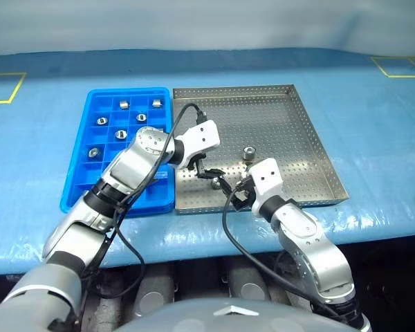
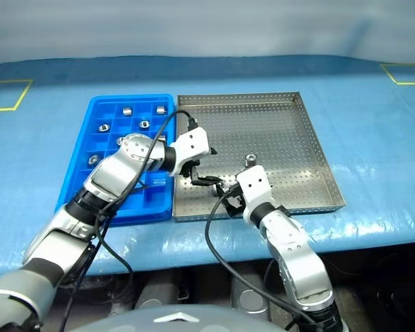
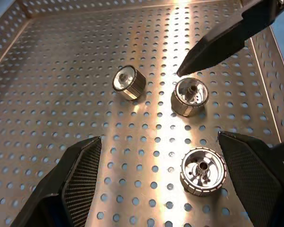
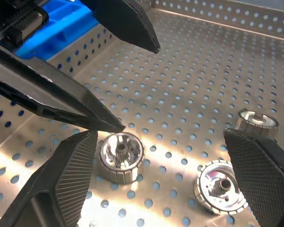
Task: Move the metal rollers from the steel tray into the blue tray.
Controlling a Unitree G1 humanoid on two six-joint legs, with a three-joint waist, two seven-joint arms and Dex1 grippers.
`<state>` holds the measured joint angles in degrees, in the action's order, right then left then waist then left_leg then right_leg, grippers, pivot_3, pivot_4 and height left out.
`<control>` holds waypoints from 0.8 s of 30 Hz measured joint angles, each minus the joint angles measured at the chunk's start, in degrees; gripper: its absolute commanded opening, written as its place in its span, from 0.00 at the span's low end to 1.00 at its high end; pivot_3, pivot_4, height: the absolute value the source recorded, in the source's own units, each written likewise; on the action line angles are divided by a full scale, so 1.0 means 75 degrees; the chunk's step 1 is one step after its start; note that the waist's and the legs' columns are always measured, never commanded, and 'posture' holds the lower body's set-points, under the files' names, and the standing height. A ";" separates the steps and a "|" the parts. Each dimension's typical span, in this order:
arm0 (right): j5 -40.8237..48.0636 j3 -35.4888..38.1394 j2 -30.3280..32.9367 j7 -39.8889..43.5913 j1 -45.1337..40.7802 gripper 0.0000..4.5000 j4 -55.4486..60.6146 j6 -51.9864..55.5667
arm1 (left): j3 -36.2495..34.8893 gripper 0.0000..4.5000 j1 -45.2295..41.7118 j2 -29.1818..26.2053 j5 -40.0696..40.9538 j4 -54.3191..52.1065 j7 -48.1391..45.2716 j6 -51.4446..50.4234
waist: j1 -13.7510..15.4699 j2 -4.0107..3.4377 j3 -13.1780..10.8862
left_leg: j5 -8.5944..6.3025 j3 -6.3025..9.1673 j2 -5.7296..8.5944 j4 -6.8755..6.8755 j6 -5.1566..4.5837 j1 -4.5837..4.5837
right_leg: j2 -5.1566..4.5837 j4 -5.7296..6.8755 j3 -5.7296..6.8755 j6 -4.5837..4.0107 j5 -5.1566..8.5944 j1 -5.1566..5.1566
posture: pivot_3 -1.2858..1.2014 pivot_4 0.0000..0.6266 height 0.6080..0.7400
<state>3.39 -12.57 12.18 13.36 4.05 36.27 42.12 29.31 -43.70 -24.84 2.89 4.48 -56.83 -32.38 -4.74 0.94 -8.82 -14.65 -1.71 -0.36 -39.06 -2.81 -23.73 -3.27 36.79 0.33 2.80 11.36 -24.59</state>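
Rollers, 3 (image 3: pixel 197 171) on steel tray (image 1: pixel 297 131) floor, near its front-left; you see L gripper (image 3: pixel 156 184) fingers apart over them, nearest roller just inside its right finger. R gripper (image 4: pixel 170 179) also spread wide, empty, close by. Blue tray (image 1: pixel 79 176) w/ several rollers.

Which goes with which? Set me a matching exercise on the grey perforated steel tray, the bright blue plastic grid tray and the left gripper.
1 grey perforated steel tray
2 bright blue plastic grid tray
3 left gripper

a open, over the perforated floor
b shiny metal rollers in separate compartments
c three rollers lying loose

Pairs: 1-c, 2-b, 3-a
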 measured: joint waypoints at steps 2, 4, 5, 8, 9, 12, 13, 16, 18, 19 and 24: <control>-0.0003 -0.0040 -0.0047 -0.0055 0.0047 1.00 0.0000 0.0083 | 0.0179 0.95 -0.0147 0.0010 -0.0129 0.0256 -0.0227 0.0262 | -0.0016 0.0000 0.0000 | 0.0000 -0.0006 0.0000 -0.0001 -0.0001 0.0004 | 0.0000 0.0000 -0.0010 0.0002 -0.0001 0.0002 | 0.43 0.24 1.00; 0.0001 -0.0077 -0.0071 -0.0093 0.0148 1.00 -0.0006 0.0150 | 0.0311 0.95 -0.0178 0.0062 -0.0276 0.0445 -0.0384 0.0447 | -0.0023 0.0000 0.0000 | -0.0002 -0.0008 0.0001 0.0000 -0.0004 0.0002 | 0.0000 0.0000 -0.0016 0.0003 -0.0002 -0.0001 | 0.43 0.24 1.00; 0.0004 -0.0079 -0.0074 -0.0095 0.0177 1.00 -0.0009 0.0175 | 0.0341 0.95 -0.0179 0.0092 -0.0310 0.0515 -0.0423 0.0502 | -0.0024 0.0000 0.0000 | -0.0003 -0.0008 0.0001 -0.0001 -0.0005 0.0000 | 0.0001 0.0000 -0.0018 0.0003 -0.0002 -0.0002 | 0.43 0.24 1.00; 0.0046 -0.0083 -0.0021 -0.0049 0.0213 1.00 -0.0009 0.0271 | 0.0466 0.95 -0.0212 0.0154 -0.0429 0.0698 -0.0595 0.0657 | -0.0028 0.0000 0.0000 | -0.0005 -0.0012 0.0001 -0.0001 -0.0009 -0.0001 | 0.0002 0.0000 -0.0024 0.0004 -0.0002 -0.0004 | 0.43 0.24 1.00; 0.0067 -0.0091 0.0032 0.0007 0.0239 1.00 -0.0009 0.0284 | 0.0534 0.95 -0.0226 0.0166 -0.0487 0.0738 -0.0661 0.0715 | -0.0026 0.0000 0.0000 | -0.0006 -0.0012 0.0002 -0.0001 -0.0010 -0.0001 | 0.0002 0.0000 -0.0025 0.0004 -0.0002 -0.0004 | 0.43 0.24 1.00; 0.0105 -0.0101 0.0235 0.0146 0.0341 1.00 -0.0005 0.0323 | 0.0668 0.95 -0.0224 0.0285 -0.0643 0.0893 -0.0778 0.0815 | -0.0020 0.0000 0.0000 | -0.0007 -0.0013 0.0003 -0.0001 -0.0013 -0.0003 | 0.0002 -0.0002 -0.0028 0.0006 -0.0001 -0.0004 | 0.43 0.24 1.00; 0.0131 -0.0086 0.0322 0.0188 0.0392 1.00 0.0020 0.0322 | 0.0684 0.95 -0.0220 0.0340 -0.0675 0.0935 -0.0774 0.0855 | -0.0019 -0.0001 0.0001 | -0.0009 -0.0013 0.0004 -0.0002 -0.0015 -0.0001 | 0.0002 -0.0001 -0.0029 0.0008 0.0000 -0.0002 | 0.43 0.24 1.00; 0.0220 -0.0016 0.0651 0.0352 0.0584 1.00 0.0412 0.0304 | 0.0835 0.95 -0.0166 0.0442 -0.0964 0.1170 -0.0685 0.0882 | -0.0016 -0.0009 0.0007 | -0.0015 -0.0015 0.0009 -0.0003 -0.0025 0.0004 | 0.0000 -0.0001 -0.0035 0.0021 0.0008 0.0005 | 0.42 0.24 1.00; 0.0310 0.0166 0.0743 0.0410 0.0725 1.00 0.0745 0.0270 | 0.0932 0.95 0.0074 0.0451 -0.1073 0.1435 -0.0668 0.0856 | -0.0057 -0.0009 0.0006 | -0.0016 -0.0018 0.0007 -0.0003 -0.0026 -0.0001 | 0.0004 0.0001 -0.0040 0.0024 0.0007 -0.0003 | 0.42 0.24 1.00; 0.0331 0.0248 0.0799 0.0418 0.0753 1.00 0.0806 0.0271 | 0.0934 0.95 0.0071 0.0480 -0.1091 0.1434 -0.0675 0.0864 | -0.0060 -0.0003 0.0007 | -0.0016 -0.0015 0.0005 -0.0004 -0.0025 -0.0001 | 0.0006 -0.0001 -0.0039 0.0025 0.0006 0.0000 | 0.42 0.24 1.00; 0.0365 0.0363 0.0843 0.0393 0.0788 1.00 0.0874 0.0271 | 0.0933 0.95 0.0071 0.0549 -0.1222 0.1435 -0.0764 0.0874 | -0.0073 -0.0004 0.0007 | -0.0016 -0.0019 0.0006 -0.0015 -0.0026 0.0004 | 0.0002 0.0000 -0.0041 0.0029 0.0004 0.0005 | 0.42 0.24 1.00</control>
<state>6.13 -9.84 18.50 16.31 9.96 42.83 44.15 36.31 -43.17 -20.72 -6.27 15.24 -62.56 -25.82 -5.29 0.91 -8.77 -14.77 -1.86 -0.32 -39.17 -3.00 -23.70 -3.25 36.79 0.02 3.02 11.39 -24.55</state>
